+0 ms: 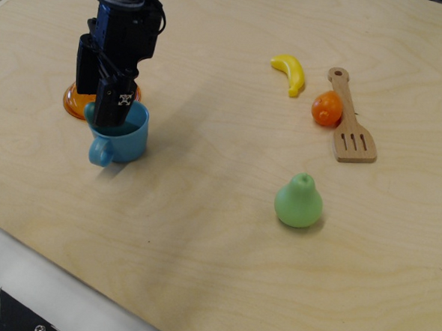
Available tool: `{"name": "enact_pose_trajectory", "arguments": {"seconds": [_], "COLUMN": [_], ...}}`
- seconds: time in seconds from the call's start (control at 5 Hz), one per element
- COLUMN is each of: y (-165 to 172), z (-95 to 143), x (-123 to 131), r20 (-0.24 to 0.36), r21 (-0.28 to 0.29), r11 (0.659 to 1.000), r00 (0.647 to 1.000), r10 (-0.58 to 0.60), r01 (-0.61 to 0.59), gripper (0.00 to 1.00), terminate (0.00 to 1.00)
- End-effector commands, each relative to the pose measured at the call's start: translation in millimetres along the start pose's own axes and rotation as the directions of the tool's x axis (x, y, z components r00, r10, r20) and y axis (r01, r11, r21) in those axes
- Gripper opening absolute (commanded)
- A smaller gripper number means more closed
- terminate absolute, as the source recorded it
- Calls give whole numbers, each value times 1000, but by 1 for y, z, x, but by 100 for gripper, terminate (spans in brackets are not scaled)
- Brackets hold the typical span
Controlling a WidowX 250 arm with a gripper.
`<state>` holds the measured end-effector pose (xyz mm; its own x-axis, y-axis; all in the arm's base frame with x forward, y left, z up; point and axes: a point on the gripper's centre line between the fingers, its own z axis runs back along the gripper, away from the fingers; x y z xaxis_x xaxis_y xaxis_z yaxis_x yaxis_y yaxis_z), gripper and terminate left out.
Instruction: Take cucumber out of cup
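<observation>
While hand [97, 107] straddles cup [123, 138] rim, fingers apart, orange lid [72, 101] touches behind.

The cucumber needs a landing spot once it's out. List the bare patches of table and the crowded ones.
Free: the wide middle strip of table between the blue cup and the pear, plus the whole near edge below both. Crowded: the left, where the gripper reaches into the cup beside the orange lid, and the far right with banana, orange and wooden spatula.
</observation>
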<state>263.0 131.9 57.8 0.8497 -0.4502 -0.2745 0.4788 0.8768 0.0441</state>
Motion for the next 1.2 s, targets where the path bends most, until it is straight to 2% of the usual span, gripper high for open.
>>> {"name": "enact_pose_trajectory", "arguments": {"seconds": [0.0, 0.4, 0.6, 1.0], "y": [11, 11, 10, 7], "z": [8, 4, 9, 29], "x": [3, 3, 3, -5], "r20": [10, -1, 10, 25], "r21": [25, 30, 38, 62], "r11": [1000, 999, 999, 995], "r00": [1000, 1000, 999, 997], "r10": [14, 28, 32, 76], "r01": [-15, -28, -32, -77], "gripper": [100, 100, 0, 0], "terminate": [0, 0, 0, 0]}}
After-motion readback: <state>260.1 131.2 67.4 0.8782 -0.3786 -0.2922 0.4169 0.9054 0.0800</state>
